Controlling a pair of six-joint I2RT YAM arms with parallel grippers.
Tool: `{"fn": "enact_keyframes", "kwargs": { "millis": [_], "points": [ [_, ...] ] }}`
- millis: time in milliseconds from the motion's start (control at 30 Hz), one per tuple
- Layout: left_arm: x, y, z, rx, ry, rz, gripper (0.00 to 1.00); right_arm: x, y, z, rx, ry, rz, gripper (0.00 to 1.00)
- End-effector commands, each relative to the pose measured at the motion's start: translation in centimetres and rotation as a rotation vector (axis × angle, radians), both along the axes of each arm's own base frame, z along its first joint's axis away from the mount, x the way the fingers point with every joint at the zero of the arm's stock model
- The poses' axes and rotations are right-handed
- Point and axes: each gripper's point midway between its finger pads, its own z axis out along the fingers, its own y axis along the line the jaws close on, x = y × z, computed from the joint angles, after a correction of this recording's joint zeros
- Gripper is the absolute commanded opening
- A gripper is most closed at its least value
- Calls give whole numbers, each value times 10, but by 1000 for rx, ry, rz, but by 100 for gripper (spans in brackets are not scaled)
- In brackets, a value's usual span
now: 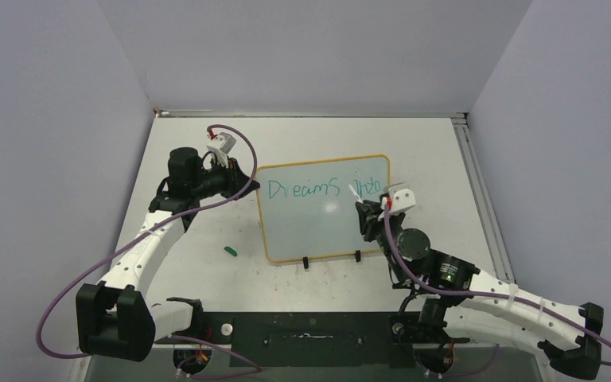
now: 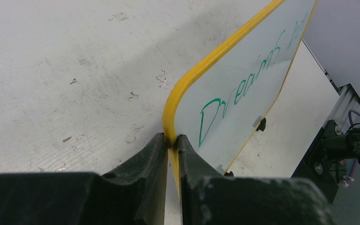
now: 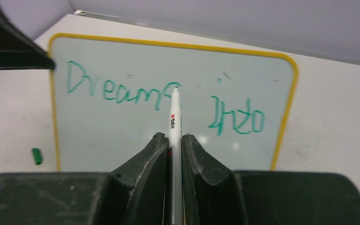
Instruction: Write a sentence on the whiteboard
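Note:
The whiteboard (image 1: 322, 231) with a yellow frame stands propped on two black clip feet mid-table. Green text (image 1: 304, 189) reads "Dreams" and "into" on one line; it also shows in the right wrist view (image 3: 117, 89). My left gripper (image 1: 243, 177) is shut on the board's left yellow edge (image 2: 171, 136). My right gripper (image 1: 372, 211) is shut on a white marker (image 3: 174, 117), tip pointing at the board, well back from the surface. The whiteboard (image 3: 168, 131) fills the middle of the right wrist view.
A green marker cap (image 1: 231, 251) lies on the table left of the board; it shows in the right wrist view (image 3: 36, 155). Grey walls enclose the table on three sides. A metal rail (image 1: 477, 183) runs along the right edge.

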Motion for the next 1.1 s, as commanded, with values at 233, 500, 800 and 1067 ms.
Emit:
{"fn": "enact_keyframes", "kwargs": {
  "millis": [233,500,800,1067],
  "points": [
    [2,-3,22,-11,-60,2,0,-43,115,-23,29,-38,302,5],
    [1,-4,22,-14,-59,0,0,-53,151,-53,-13,-28,355,5],
    [0,-5,22,-17,-57,-6,0,-49,181,-75,-68,-18,355,5],
    [0,-5,24,-17,-61,-6,0,-42,187,-89,-124,1,308,5]
  ]
}}
